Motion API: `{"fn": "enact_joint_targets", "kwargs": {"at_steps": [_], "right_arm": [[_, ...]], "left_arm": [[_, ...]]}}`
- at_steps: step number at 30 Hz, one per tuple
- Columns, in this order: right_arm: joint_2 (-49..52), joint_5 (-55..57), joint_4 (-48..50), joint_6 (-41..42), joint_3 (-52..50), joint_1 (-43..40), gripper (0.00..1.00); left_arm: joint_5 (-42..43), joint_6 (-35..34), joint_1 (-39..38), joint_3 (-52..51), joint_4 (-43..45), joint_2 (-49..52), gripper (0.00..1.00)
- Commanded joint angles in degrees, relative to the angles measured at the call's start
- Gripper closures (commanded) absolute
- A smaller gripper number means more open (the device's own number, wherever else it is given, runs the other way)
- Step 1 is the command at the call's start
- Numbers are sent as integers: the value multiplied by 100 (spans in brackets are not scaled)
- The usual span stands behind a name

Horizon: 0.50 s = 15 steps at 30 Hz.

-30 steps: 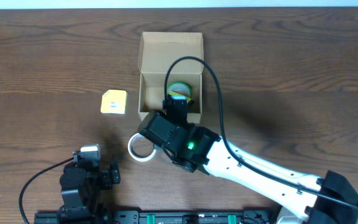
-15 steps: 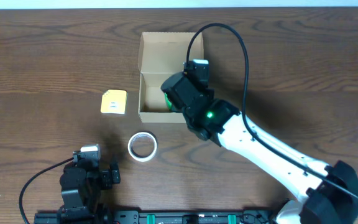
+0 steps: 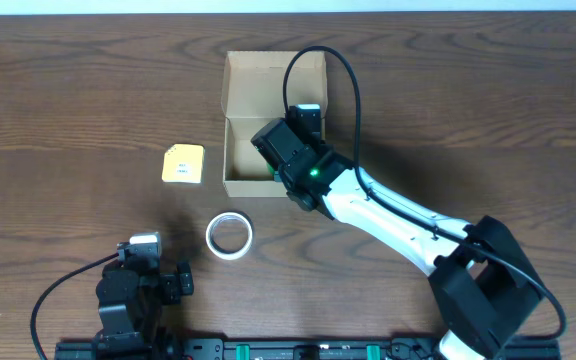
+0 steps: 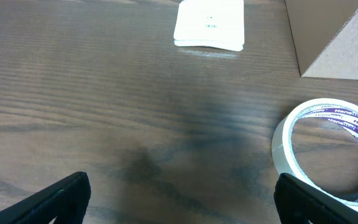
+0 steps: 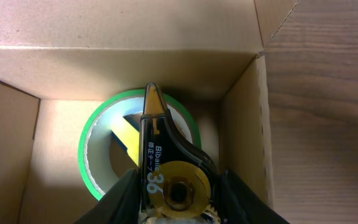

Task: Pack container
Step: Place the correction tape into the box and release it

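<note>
The container (image 3: 273, 80) is a tan cardboard box with its flap lid open at the back; it also shows in the right wrist view (image 5: 104, 62) and the left wrist view (image 4: 328, 37). My right gripper (image 3: 282, 152) is over the box's inside. In the right wrist view it (image 5: 178, 200) is shut on a black correction tape dispenser (image 5: 157, 155) with a yellow gear, held above a green tape roll (image 5: 91, 149) on the box floor. My left gripper (image 4: 182, 198) is open and empty, low at the table's front left (image 3: 158, 278).
A white tape roll (image 3: 230, 236) lies in front of the box, close to my left gripper's right finger (image 4: 328, 158). A small flat yellow pad (image 3: 183, 164) lies left of the box, also seen in the left wrist view (image 4: 210, 25).
My right arm swung from in front of the box round to its right side, and the gripper with the dispenser moved over the box's inside. The left arm has not moved.
</note>
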Motion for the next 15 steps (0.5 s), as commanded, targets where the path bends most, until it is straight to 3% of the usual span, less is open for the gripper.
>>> {"fn": "enact_joint_targets", "kwargs": {"at_steps": [1,5,7,9,11,12,15], "right_arm": [[120,-9,61,-155,70,-35,84],[120,-11,177,-286,70,-35,72],[120,-9,219,-304,70,-35,61],[120,-9,219,-304,70,-35,57],[120,-9,219,-304,70,-35,37],[120,-9,219,-304,70,-35,32],[118,-9,225,-304,72,-31,27]], "left_arm": [[-42,-107,-22,-52,-175,-26,5],[-42,-107,-22,-52,-175,-26,5],[-42,-107,-22,-52,-175,-26,4],[-42,-107,-22,-52,-175,-26,5],[-42,-107,-22,-52,-175,-26,4],[-42,-107,-22,-52,-175,-26,5],[-42,-107,-22,-52,-175,-26,5]]}}
